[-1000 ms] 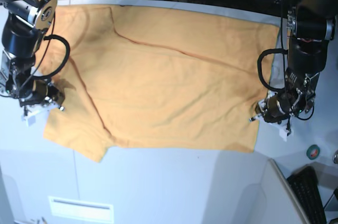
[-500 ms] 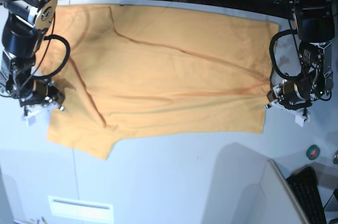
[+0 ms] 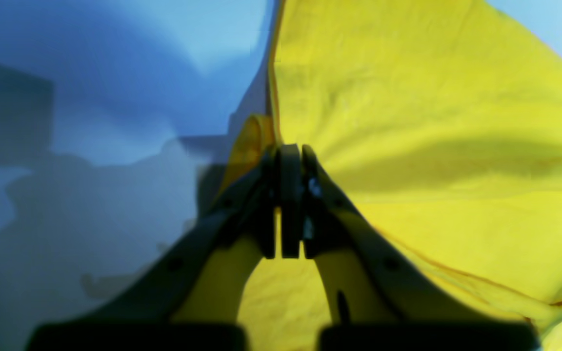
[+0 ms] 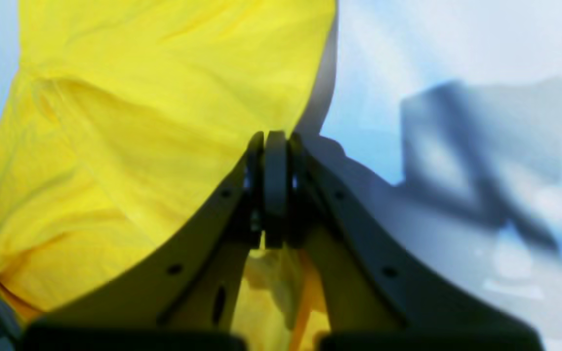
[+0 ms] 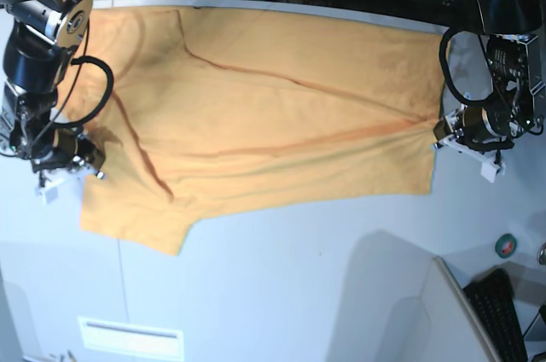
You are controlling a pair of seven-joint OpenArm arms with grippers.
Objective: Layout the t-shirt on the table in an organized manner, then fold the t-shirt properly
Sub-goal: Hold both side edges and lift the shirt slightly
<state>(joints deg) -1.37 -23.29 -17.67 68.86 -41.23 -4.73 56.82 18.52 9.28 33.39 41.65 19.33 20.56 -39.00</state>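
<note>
The shirt is being stretched lengthwise across the counter, pinched at opposite ends by both claws. Left claw is clenched on one edge, right claw on the other, so neither's nearer.

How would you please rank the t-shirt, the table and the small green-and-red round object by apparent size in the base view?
1. The table, largest.
2. The t-shirt.
3. The round object, smallest, at the table's right edge.

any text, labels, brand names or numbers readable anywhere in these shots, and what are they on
None can be read.
The t-shirt shows no print or logo in any view.
The table carries a pale rectangular label near its front edge; any text on it is too small to read.
The round green and red item at the right edge is too small to read.
</note>
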